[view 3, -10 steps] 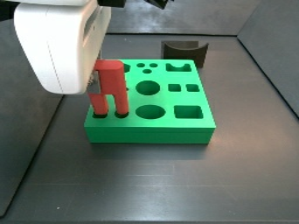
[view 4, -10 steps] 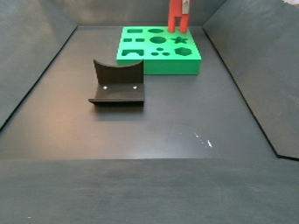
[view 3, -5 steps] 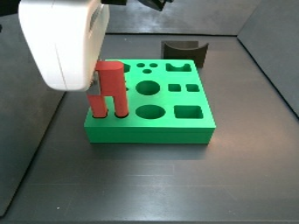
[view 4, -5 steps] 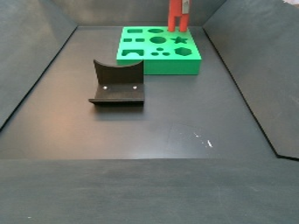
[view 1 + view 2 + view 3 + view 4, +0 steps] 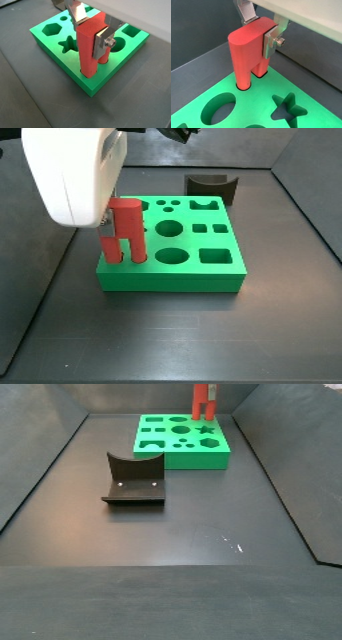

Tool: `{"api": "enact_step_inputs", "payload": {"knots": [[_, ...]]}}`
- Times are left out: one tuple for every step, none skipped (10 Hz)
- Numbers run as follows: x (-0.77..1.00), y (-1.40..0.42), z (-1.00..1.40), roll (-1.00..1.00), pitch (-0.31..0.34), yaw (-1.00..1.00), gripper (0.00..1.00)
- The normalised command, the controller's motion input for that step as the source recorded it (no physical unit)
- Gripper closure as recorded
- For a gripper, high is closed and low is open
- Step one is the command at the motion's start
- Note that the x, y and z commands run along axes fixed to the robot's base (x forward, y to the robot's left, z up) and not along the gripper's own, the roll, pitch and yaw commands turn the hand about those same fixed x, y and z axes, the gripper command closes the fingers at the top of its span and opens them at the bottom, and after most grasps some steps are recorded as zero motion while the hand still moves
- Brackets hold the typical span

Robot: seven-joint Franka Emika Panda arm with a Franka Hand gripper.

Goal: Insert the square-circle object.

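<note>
Grey counter (image 5: 174, 574) lies nearest, then the dark fixture (image 5: 132, 481), then the green block (image 5: 174, 253). The hand (image 5: 92, 31) grips the red piece (image 5: 91, 45), whose two prongs are standing in the block's corner holes. I think it should press straight down, without tilting. No writing is visible.

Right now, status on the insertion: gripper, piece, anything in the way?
Gripper shut on square-circle object at green block corner. Both prongs entering their holes, upright. Nothing in the way.
</note>
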Motion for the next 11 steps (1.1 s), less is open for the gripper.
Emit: {"api": "enact_step_inputs", "payload": {"knots": [[0.02,0.0,-0.44,0.1,0.0,-0.31,1.0],[0.05,0.0,-0.57,0.24,0.0,0.0,1.0],[0.0,0.0,-0.59,0.18,-0.057,0.09,1.0],[0.0,-0.09,-0.72,0.17,-0.13,0.03,1.0],[0.0,-0.14,-0.66,0.16,-0.117,0.02,1.0],[0.04,-0.14,-0.5,0.17,-0.03,0.0,1.0],[0.15,-0.09,-0.37,0.08,0.0,0.0,1.0],[0.19,-0.03,-0.36,0.0,0.0,0.0,1.0],[0.1,0.0,-0.24,0.0,0.0,0.0,1.0],[0.0,0.0,-0.03,-0.05,-0.003,0.0,1.0],[0.0,0.0,0.0,0.0,0.0,0.0,1.0]]}}
